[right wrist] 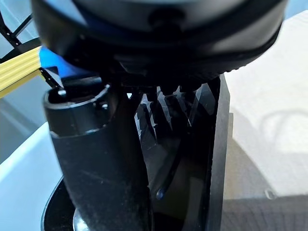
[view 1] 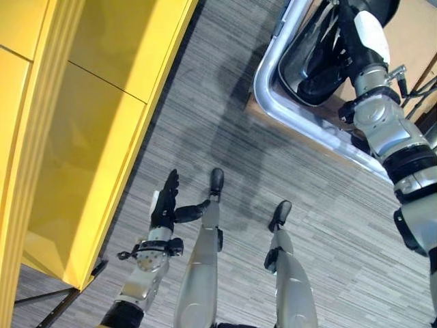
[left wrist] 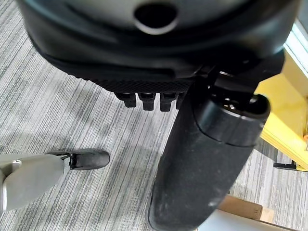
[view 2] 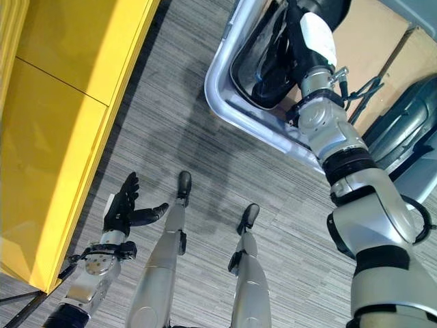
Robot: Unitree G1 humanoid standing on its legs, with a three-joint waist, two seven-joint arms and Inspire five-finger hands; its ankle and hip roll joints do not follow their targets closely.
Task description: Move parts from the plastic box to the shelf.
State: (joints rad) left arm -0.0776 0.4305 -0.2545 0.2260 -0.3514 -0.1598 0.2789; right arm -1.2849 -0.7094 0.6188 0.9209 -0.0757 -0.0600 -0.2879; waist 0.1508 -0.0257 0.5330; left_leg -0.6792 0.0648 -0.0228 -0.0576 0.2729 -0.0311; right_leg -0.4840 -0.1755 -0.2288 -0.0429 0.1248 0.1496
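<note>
Your right hand (view 2: 273,65) is down inside the plastic box (view 2: 222,96) among the dark parts (right wrist: 187,159); its fingers are buried there, so you cannot tell whether it has hold of one yet. Your left hand (view 1: 166,201) hangs empty over the carpet, fingers straight and relaxed, just beside the yellow shelf (view 1: 102,137). No part can be seen on the shelf, so the moving looks barely begun.

The shelf (view 1: 82,137) stands along the left, the plastic box (view 1: 287,102) stands on something brown (view 1: 218,123) at the upper right. The right robot hand (view 1: 321,75) reaches into the box among parts (view 2: 263,65); the left robot hand (view 1: 164,205) hangs beside the shelf, above the floor.
</note>
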